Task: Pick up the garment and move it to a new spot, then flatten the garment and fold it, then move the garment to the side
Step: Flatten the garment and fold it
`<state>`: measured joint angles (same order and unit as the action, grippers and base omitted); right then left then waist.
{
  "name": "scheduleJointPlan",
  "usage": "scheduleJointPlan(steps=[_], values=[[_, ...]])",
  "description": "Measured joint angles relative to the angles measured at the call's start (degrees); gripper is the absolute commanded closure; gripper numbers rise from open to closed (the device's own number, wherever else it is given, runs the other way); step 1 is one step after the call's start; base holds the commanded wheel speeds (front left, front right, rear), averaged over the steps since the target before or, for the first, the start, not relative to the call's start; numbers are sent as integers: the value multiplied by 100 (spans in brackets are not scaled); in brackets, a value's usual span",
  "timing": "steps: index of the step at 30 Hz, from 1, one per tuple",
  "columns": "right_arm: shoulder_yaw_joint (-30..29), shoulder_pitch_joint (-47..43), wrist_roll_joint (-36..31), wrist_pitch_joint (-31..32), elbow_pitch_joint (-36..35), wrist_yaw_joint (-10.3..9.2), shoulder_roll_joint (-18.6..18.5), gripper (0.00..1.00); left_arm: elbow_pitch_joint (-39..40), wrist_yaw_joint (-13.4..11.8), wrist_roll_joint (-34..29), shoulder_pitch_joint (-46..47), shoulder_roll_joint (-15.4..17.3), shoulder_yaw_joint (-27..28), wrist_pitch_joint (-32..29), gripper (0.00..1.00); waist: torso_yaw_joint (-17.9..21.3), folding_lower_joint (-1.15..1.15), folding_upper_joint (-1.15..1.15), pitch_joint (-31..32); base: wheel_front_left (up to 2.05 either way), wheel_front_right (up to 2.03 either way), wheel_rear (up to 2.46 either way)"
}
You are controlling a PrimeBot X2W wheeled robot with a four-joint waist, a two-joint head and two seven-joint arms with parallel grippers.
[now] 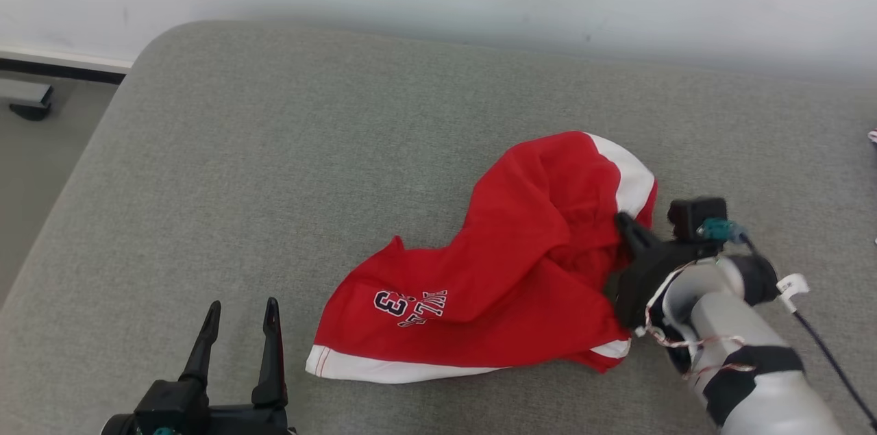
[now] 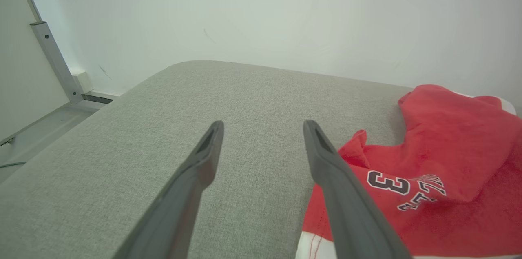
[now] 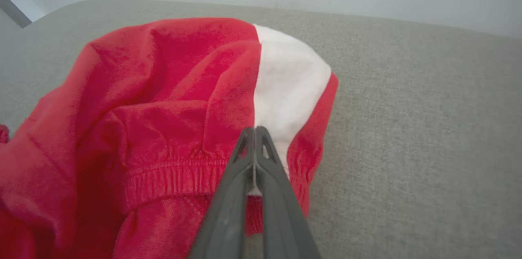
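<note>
My right gripper [image 3: 254,130] is pinched shut on the crumpled red shorts [image 1: 507,270] near the waistband [image 3: 175,175]; my left gripper [image 1: 240,315] hangs wide open. Lifting, moving, flattening and folding are all still to do.

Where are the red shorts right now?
In the head view the red shorts lie crumpled right of centre on the grey cushion, right gripper shut on their right edge, open left gripper apart at lower left.

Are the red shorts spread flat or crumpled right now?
Crumpled. The red shorts lie bunched on the grey cushion, with one part humped up and folded over the printed leg.
</note>
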<state>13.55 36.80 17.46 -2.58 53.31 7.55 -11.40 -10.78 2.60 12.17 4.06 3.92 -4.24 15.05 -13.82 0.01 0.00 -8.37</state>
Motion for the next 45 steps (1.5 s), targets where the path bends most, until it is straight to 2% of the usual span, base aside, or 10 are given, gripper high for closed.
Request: scheduleJointPlan(steps=[4, 11, 19, 20, 21, 26, 31, 39, 45], values=[[156, 342, 97, -253, -104, 0, -274, 100, -33, 48, -33, 13, -31, 54, 0, 0, 108, 0, 0, 26, 0, 0, 0], [430, 1074, 297, -158, -416, 0, -735, 100, -62, 143, -109, 90, -67, 40, 0, 0, 101, 0, 0, -2, 0, 0, 0], [498, 1896, 358, 36, 187, 0, -1110, 100, -142, 179, -41, 220, -91, -147, 0, 0, -156, 0, 0, -165, 0, 0, 0], [533, 1929, 334, 30, 300, 0, -1112, 53, -158, 176, 1, 220, -91, -178, 0, 0, -191, 0, 0, -182, 0, 0, 0], [568, 1945, 332, 18, 380, 0, -1102, 0, -168, 158, 13, 224, -92, -204, 0, 0, -220, 0, 0, -197, 0, 0, 0], [790, 1962, 398, -296, 580, 0, -967, 0, -225, 119, 47, 226, -97, -200, 0, 0, -234, 0, 0, -168, 0, 0, 0], [1020, 1798, 665, -698, 494, 0, -965, 0, -248, 149, -18, 164, -99, -53, 0, 0, -84, -1, 0, -16, 0, 0, 0], [1448, 1072, 1100, -999, -99, 0, -1125, 0, -220, 188, -158, -7, -100, 153, 0, 0, 232, -1, 0, 271, 0, 0, 0], [1694, 119, 1471, -1040, -690, 0, -1324, 0, -188, 229, -199, -158, -100, 267, 0, 0, 426, -1, 0, 485, 0, 0, 0]])
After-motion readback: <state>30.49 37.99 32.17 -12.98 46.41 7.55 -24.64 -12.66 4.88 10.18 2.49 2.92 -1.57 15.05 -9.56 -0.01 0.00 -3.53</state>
